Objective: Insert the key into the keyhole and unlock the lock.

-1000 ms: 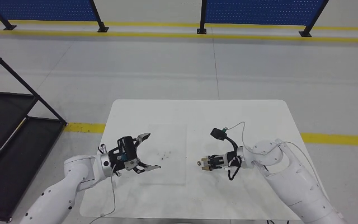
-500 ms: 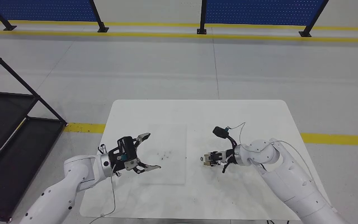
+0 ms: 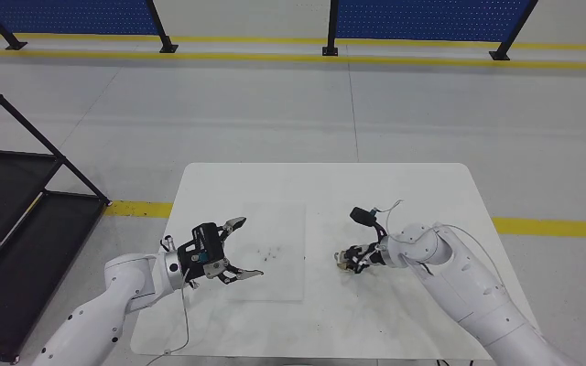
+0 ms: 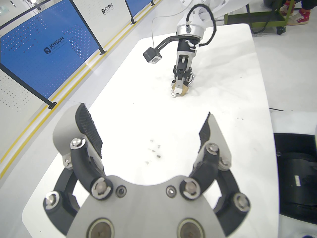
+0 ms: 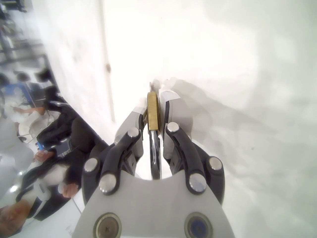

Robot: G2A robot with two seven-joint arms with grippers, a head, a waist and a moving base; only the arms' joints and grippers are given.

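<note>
1. The right tool [image 5: 154, 99] is clamped tight on the lock [image 5: 152, 115], with one finger flat against each broad face. It holds the lock low over the desk [image 4: 223, 63], right of centre; I cannot tell whether the lock touches the surface
2. The left tool [image 4: 146, 115] is spread wide and holds nothing. It hangs over the desk's left half, well apart from the lock
3. A thin strip of metal juts past the lock's far end, and the left wrist view shows a small silvery tip under the brass. This is probably the key [image 5: 150, 86] at the keyhole, but it is too small to be sure
4. Step in hand, as I judge it: the lock is gripped and presented, the key is at or in the keyhole, and the turn is not yet made
5. The next move probably falls to the free tool. It would cross the desk, narrow onto the small flat key head and twist about the key's axis while the right tool braces the lock
6. The lock is a small brass block with rounded edges and a smooth surface, so it may slip under twist. Its shackle [image 5: 154, 154] is a polished steel loop pointing back toward the wrist
7. The left tool's pads [image 4: 89, 130] are black ribbed rubber on bare metal fingers. The desk is matte white with a few dark specks [image 4: 154, 151]
</note>
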